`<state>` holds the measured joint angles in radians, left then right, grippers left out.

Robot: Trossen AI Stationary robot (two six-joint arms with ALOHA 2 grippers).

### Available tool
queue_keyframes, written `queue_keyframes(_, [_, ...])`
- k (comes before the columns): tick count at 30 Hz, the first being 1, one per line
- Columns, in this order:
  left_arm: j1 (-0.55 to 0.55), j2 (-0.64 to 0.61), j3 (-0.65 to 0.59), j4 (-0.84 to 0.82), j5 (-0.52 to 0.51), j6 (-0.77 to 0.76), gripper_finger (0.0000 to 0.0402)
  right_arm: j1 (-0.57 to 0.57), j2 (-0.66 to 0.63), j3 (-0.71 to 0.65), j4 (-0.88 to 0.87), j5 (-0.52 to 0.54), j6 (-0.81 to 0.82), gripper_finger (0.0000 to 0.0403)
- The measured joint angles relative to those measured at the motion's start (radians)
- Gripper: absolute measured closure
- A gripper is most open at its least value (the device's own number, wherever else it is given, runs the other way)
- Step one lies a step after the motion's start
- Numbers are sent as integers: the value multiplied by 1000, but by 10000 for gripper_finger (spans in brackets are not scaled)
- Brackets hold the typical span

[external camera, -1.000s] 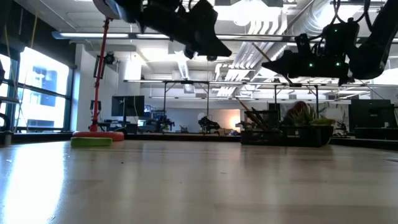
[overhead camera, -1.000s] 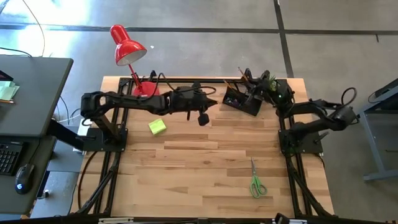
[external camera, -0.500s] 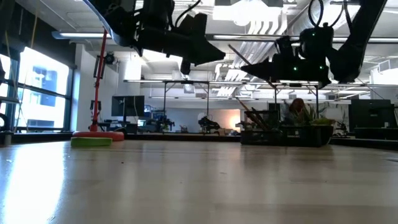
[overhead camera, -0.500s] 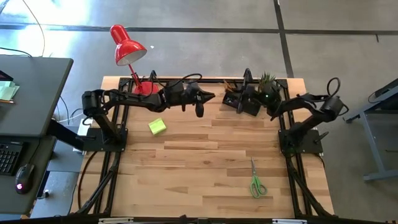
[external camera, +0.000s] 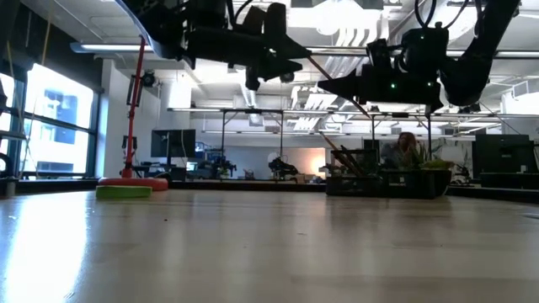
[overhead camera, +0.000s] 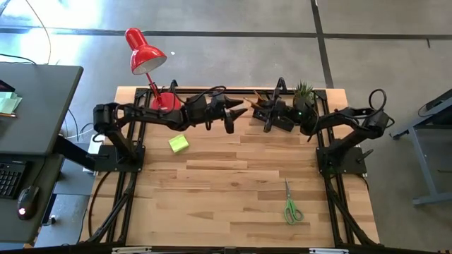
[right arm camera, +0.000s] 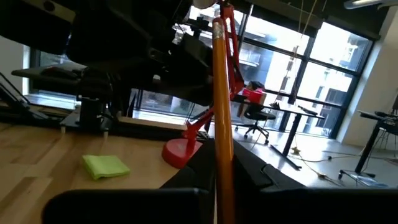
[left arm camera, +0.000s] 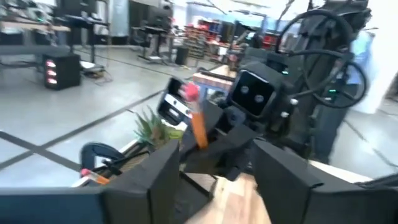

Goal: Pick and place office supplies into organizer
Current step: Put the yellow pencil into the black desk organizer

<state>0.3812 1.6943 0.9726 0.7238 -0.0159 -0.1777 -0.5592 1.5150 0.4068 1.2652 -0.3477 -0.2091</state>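
Now the orange pencil (right arm camera: 222, 112) has the same holder. It stands upright in the right tool (right arm camera: 225, 169), which is shut tight on it, up in the air above the back of the bench (overhead camera: 233, 183). The left tool (left arm camera: 217, 168) is opening. It holds nothing and sits just in front of the pencil, tip to tip with the right tool. So the hand-over looks still to come. The black organizer (external camera: 349, 181) is close by, below the right tool. The left tool probably takes the pencil next.
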Motion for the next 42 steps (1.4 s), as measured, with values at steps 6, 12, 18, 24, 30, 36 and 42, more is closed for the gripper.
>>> queue_keyframes(6, [-19, 0, 0, 17, -85, 11, 181, 38, 0, 0, 1, 0, -9, 394])
queue_keyframes(12, [-17, 0, 0, 18, -82, -10, 174, 65, 0, 0, -3, 0, -12, 376])
queue_keyframes(18, [-18, 0, 0, 22, -44, -11, 203, 77, 0, 0, -5, 0, -28, 396])
queue_keyframes(24, [-18, 0, 0, 33, -18, -11, 270, 77, 0, 0, -21, 12, -28, 385])
queue_keyframes(30, [-17, 0, 0, 37, 58, 14, 362, 79, 0, 0, -57, 48, -43, 391])
queue_keyframes(36, [-15, 2, 0, 36, 59, 20, 382, 78, 0, 0, -56, 46, -46, 393])
queue_keyframes(42, [-15, 10, 2, 37, 61, 16, 366, 77, 0, -1, -66, 44, -43, 377])
